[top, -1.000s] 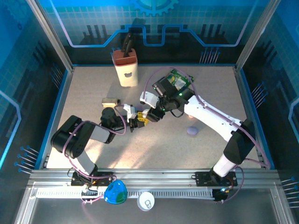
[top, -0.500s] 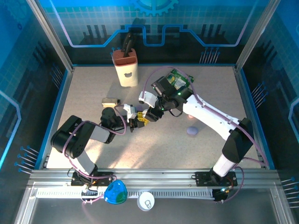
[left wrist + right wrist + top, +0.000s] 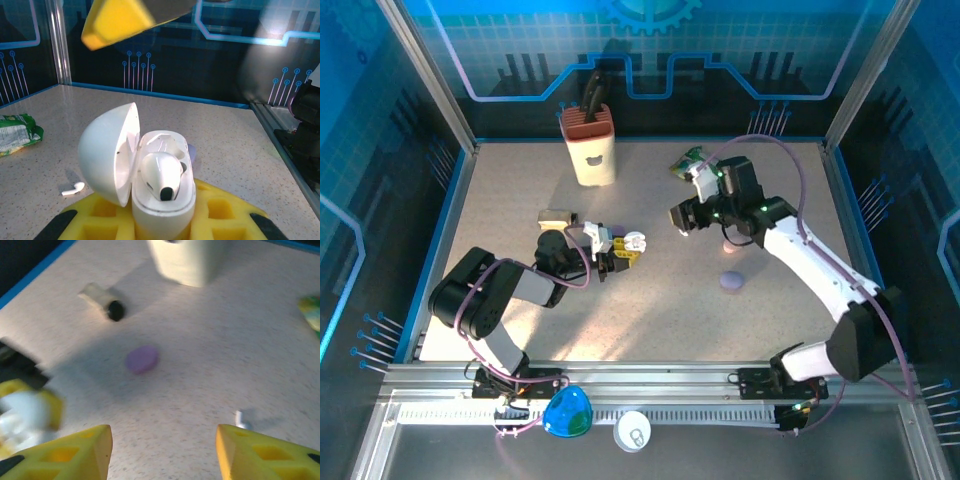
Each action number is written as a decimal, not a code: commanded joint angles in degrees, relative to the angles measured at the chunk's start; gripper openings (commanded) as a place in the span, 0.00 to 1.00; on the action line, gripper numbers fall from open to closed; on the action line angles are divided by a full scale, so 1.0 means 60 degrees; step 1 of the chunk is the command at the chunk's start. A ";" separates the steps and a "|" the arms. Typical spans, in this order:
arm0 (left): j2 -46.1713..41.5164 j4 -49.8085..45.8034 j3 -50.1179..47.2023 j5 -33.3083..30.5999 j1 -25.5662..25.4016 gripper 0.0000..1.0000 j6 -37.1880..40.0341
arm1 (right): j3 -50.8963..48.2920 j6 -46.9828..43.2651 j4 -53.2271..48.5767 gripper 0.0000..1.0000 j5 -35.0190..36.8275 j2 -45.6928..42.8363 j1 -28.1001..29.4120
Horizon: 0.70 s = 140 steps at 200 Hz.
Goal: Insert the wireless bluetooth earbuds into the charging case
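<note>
We find left fingers clamped on the open white egg-shaped charging case, 1 white earbud seated. Right fingers gape empty near the loose white earbud on the speckled worktop; pinching it should follow.

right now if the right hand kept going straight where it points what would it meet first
Most likely bare table: the open right hand tilts down at it with nothing in its grip. The purple disc lies farther ahead, slightly left, and an earbud sits just off to one side.
</note>
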 commanded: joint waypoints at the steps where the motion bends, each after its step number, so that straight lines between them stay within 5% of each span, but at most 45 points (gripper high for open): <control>1: -0.0199 0.0262 -0.0164 -0.0076 0.0115 0.12 0.0123 | 0.0738 0.1438 -0.0720 0.57 0.0391 0.1223 -0.0575; 62: -0.0301 0.0262 -0.0153 -0.0150 0.0112 0.12 -0.0424 | 0.2583 0.1964 -0.1920 0.55 -0.0054 0.4715 -0.0670; 140: -0.0302 0.0263 -0.0132 -0.0210 0.0103 0.12 -0.0558 | 0.4056 0.1615 -0.2245 0.54 0.0241 0.6674 -0.0358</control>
